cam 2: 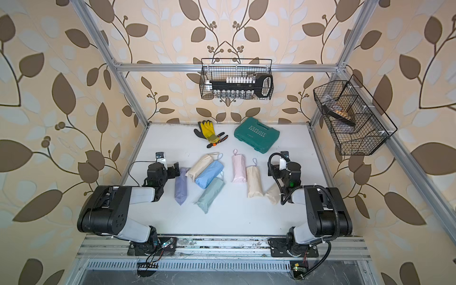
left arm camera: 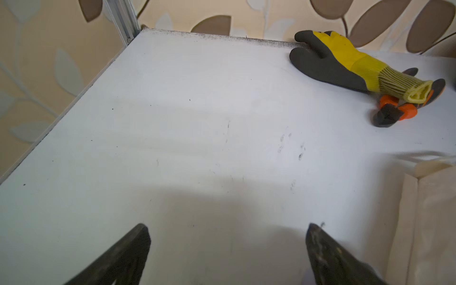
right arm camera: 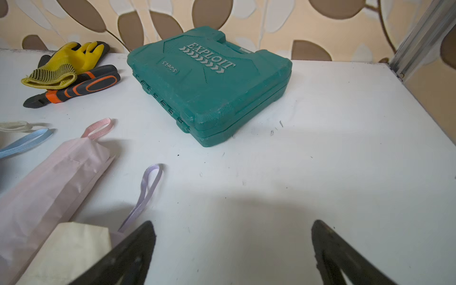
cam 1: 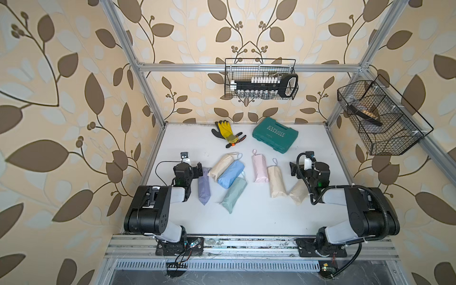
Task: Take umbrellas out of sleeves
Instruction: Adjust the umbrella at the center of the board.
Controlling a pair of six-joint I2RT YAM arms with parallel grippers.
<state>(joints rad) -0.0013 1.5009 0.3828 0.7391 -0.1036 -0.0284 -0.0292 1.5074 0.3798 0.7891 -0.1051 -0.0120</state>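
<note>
on the white table (cam 1: 246, 222), between the 2 arms, 7 filled sleeves lie flat, their contents hidden. the left gripper (left arm camera: 227, 229) has its jaws spread wide with only bare table between them. in both top views it sits at the far end of the lilac sleeve (cam 1: 204, 187), the leftmost one; contact cannot be told. the left beige sleeve (left arm camera: 431, 217) lies just right of its fingers (left arm camera: 133, 251). further right are the blue sleeve (cam 1: 230, 174) and, nearer, the mint sleeve (cam 1: 234, 195), touching each other. the pink sleeve (cam 1: 259, 169) and the middle beige sleeve (cam 1: 276, 181) lie side by side. the right gripper (right arm camera: 233, 224) is also spread and empty, just right of the middle beige sleeve. the rightmost beige sleeve (cam 1: 298, 193) lies partly under that arm. a yellow glove (cam 1: 225, 130) and a green case (cam 1: 275, 134) sit far back.
</note>
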